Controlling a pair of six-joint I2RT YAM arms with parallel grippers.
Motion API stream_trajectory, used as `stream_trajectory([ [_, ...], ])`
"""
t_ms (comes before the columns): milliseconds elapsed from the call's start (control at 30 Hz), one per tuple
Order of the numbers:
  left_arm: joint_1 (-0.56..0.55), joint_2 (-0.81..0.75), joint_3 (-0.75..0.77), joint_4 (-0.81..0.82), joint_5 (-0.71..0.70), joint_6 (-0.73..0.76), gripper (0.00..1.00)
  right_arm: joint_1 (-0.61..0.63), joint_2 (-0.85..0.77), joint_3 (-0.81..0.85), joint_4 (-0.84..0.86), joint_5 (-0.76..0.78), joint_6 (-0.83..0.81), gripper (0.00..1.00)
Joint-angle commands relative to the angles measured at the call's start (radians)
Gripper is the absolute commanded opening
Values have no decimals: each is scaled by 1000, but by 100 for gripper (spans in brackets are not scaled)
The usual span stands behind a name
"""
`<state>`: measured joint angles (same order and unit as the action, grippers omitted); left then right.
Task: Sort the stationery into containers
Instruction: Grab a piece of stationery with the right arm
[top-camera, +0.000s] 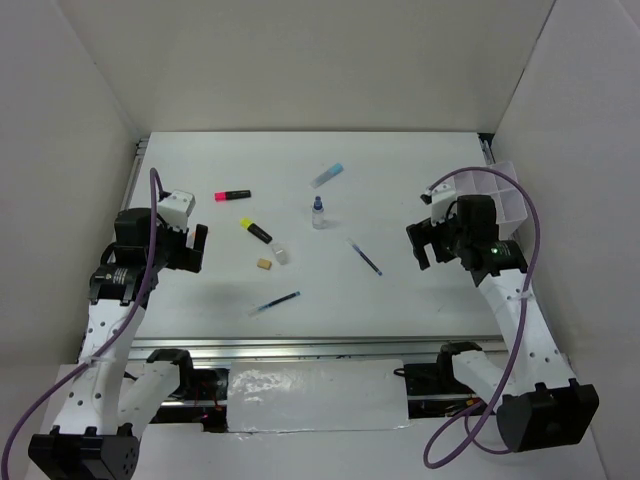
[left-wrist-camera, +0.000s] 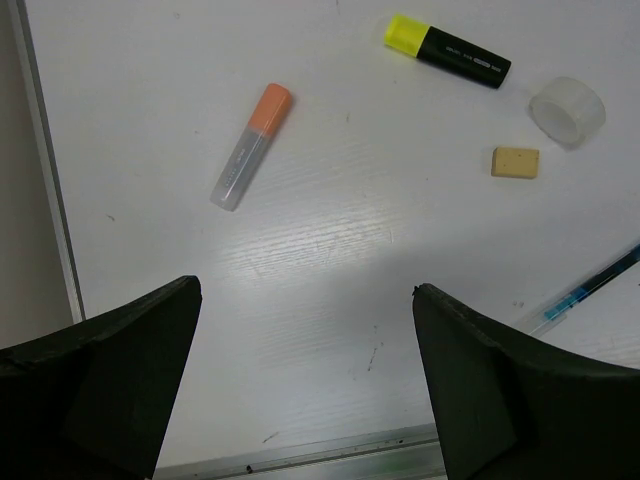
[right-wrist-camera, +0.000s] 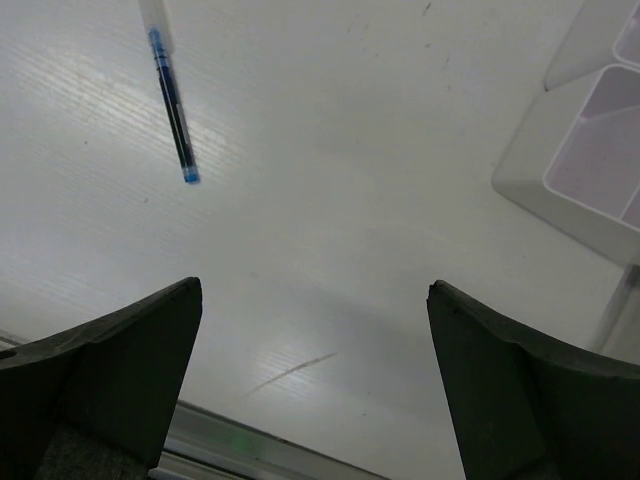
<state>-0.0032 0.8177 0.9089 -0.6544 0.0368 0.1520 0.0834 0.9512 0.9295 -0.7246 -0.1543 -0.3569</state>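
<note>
In the top view the pink highlighter (top-camera: 232, 195), yellow highlighter (top-camera: 256, 231), tan eraser (top-camera: 264, 265), light-blue-capped clear tube (top-camera: 327, 175), tiny blue-capped bottle (top-camera: 318, 213) and two blue pens (top-camera: 366, 257) (top-camera: 276, 303) lie loose on the white table. The clear organiser tray (top-camera: 505, 195) stands at the far right. My left gripper (top-camera: 195, 249) (left-wrist-camera: 305, 290) is open and empty, left of the yellow highlighter (left-wrist-camera: 447, 51) and eraser (left-wrist-camera: 515, 162). My right gripper (top-camera: 421, 245) (right-wrist-camera: 315, 285) is open and empty, between a blue pen (right-wrist-camera: 172, 110) and the tray (right-wrist-camera: 590, 170).
An orange-capped clear tube (left-wrist-camera: 250, 147) lies near the left gripper, hidden under it in the top view. A small clear cap (left-wrist-camera: 567, 110) sits by the eraser. White walls enclose the table; a metal rail (top-camera: 300, 345) runs along the front edge.
</note>
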Motion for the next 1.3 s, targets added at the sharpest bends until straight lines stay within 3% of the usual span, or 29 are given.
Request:
stream_trajectory([
  [0, 0, -5, -7, 21, 0, -16, 99, 19, 6, 34, -27, 15, -7, 100],
  [233, 0, -32, -13, 42, 17, 6, 99, 100, 134, 69, -58, 71, -48, 100],
  [367, 0, -29, 1, 48, 9, -5, 99, 180, 273, 150, -105, 85, -59, 94],
  [533, 0, -26, 19, 39, -1, -9, 99, 260, 539, 334, -202, 75, -15, 80],
  [767, 0, -49, 21, 22, -32, 7, 99, 274, 884, 638, -306, 21, 44, 77],
  [1000, -1, -69, 7, 15, -31, 11, 99, 292, 1168, 963, -462, -8, 58, 62],
  [1267, 0, -58, -1, 21, -31, 8, 99, 369, 1278, 1049, -489, 27, 65, 62],
])
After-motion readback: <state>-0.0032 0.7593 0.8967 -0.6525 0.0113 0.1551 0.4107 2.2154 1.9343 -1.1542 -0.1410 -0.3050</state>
